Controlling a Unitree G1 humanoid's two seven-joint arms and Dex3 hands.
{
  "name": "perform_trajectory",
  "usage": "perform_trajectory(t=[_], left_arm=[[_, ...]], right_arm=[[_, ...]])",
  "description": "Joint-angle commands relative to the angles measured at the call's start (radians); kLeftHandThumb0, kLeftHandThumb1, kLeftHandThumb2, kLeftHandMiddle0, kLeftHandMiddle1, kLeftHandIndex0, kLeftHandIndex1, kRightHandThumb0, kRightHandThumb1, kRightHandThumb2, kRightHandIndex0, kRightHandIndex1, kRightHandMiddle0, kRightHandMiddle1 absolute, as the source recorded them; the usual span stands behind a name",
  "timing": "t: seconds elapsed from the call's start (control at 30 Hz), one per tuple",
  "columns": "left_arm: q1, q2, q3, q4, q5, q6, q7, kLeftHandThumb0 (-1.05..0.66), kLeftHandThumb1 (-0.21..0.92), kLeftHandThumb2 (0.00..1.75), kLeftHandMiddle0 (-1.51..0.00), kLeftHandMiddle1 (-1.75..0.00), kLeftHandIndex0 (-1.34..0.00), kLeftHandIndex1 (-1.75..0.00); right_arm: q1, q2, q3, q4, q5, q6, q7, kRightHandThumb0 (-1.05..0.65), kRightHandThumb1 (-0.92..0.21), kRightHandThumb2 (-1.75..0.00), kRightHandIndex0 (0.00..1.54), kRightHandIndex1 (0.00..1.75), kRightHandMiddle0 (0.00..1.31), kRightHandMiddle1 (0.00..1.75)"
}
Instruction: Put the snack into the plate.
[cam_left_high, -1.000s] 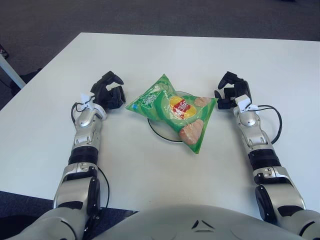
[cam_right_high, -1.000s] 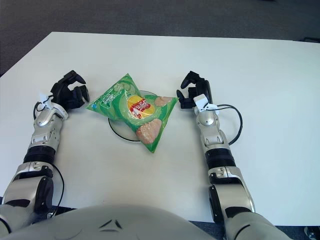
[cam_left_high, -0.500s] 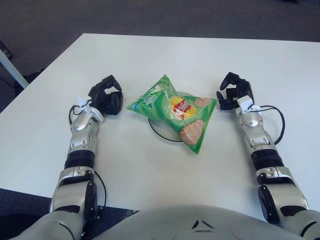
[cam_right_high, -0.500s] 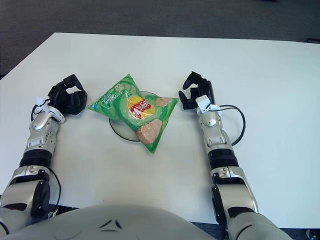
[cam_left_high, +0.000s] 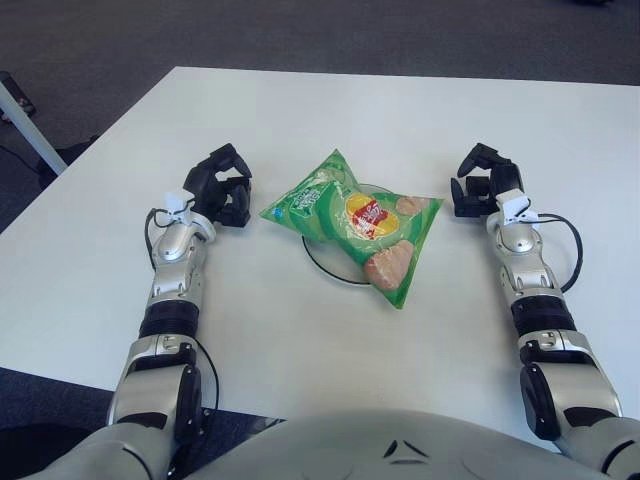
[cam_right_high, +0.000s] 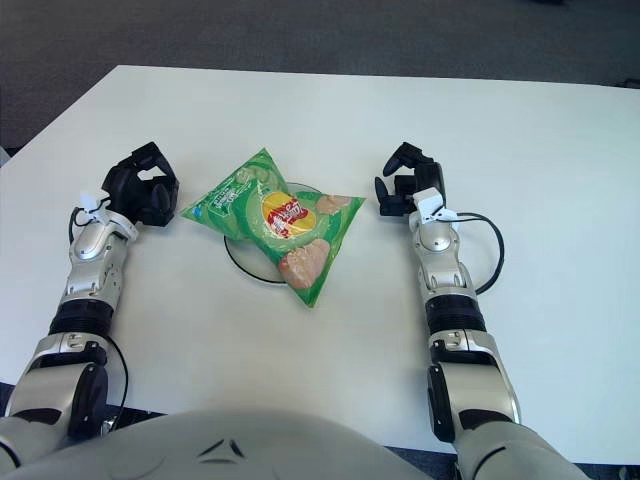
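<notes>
A green snack bag (cam_left_high: 352, 222) with a red and yellow logo lies flat across a white plate (cam_left_high: 318, 258), covering most of it; only the plate's dark-edged rim shows at the left and front. To the left of the bag's corner sits my left hand (cam_left_high: 222, 192), its black fingers curled and holding nothing. My right hand (cam_left_high: 482, 185) is off the bag's right corner, with a small gap between them, its fingers also curled around nothing.
The white table (cam_left_high: 300, 120) stretches wide around the plate. Its left edge (cam_left_high: 90, 160) runs diagonally, with dark carpet beyond. A black cable (cam_left_high: 572, 250) loops beside my right forearm.
Both hands have drawn a little away from the bag's corners and stay curled. The bag still lies on the plate. The whole view has shifted slightly.
</notes>
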Motion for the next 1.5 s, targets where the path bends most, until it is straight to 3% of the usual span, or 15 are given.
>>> perform_trajectory(t=[0.0, 0.53, 1.1, 1.47], left_arm=[[0.142, -0.113, -0.028, 0.06, 0.011, -0.033, 0.028, -0.55, 0.14, 1.53, -1.32, -1.75, -0.76, -1.75], [0.105, -0.11, -0.049, 0.158, 0.042, -0.116, 0.043, -0.54, 0.16, 1.51, -1.32, -1.75, -0.74, -1.75], [0.017, -0.127, 0.002, 0.347, 0.039, -0.212, 0.066, -0.51, 0.23, 1.43, -1.33, -1.75, -0.69, -1.75], [-0.044, -0.108, 0.032, 0.447, 0.034, -0.229, 0.056, -0.5, 0.25, 1.4, -1.33, -1.75, -0.67, -1.75]], right_arm=[[0.056, 0.023, -0.003, 0.079, 0.018, 0.082, 0.027, -0.51, -0.25, -1.4, 1.34, 1.75, 0.67, 1.75], [-0.047, 0.015, -0.038, 0.26, 0.064, 0.014, 0.073, -0.49, -0.3, -1.34, 1.35, 1.75, 0.63, 1.75], [-0.188, 0.026, -0.094, 0.535, 0.102, -0.129, 0.031, -0.48, -0.33, -1.3, 1.33, 1.75, 0.6, 1.75], [-0.25, 0.039, -0.114, 0.643, 0.123, -0.155, 0.033, -0.47, -0.36, -1.27, 1.3, 1.75, 0.58, 1.75]])
